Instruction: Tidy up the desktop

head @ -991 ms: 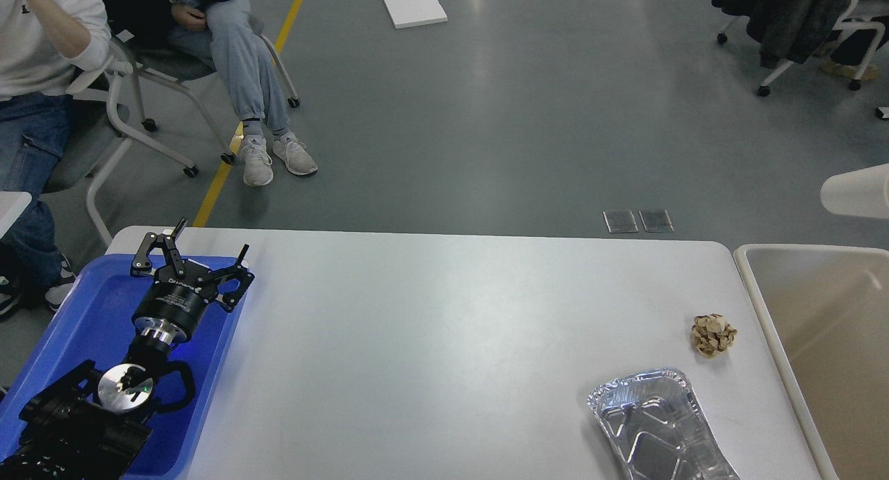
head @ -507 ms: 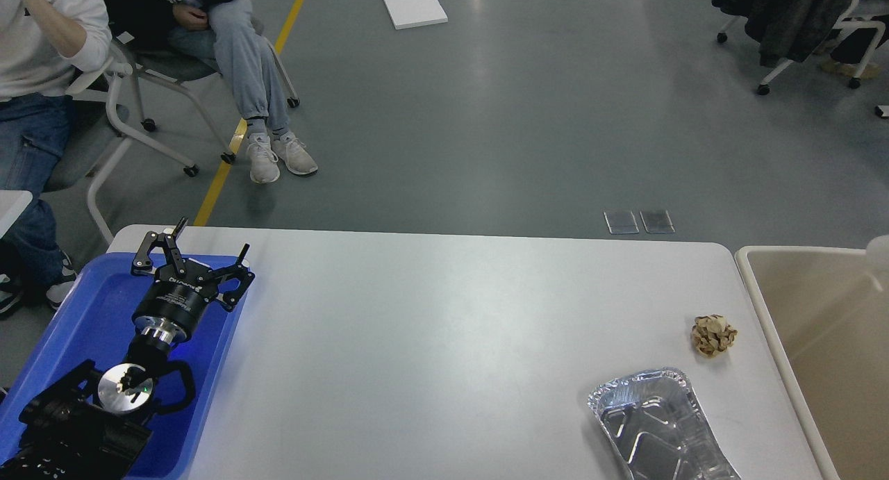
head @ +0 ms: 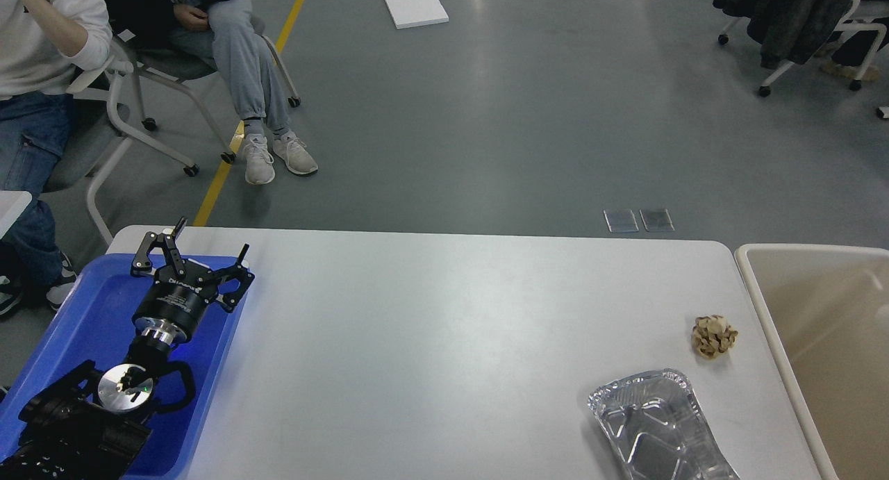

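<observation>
Three containers on and beside the desktop

Left gripper, jaws apart, hangs above the blue tray; foil tray and beige bin hold nothing.

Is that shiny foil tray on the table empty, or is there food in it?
Empty. The foil tray sits open side up on the desktop, and only its bare embossed bottom shows; its near end is cut off by the view.

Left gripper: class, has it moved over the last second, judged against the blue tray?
No. The left gripper hangs open over the same far corner of the blue tray.
</observation>
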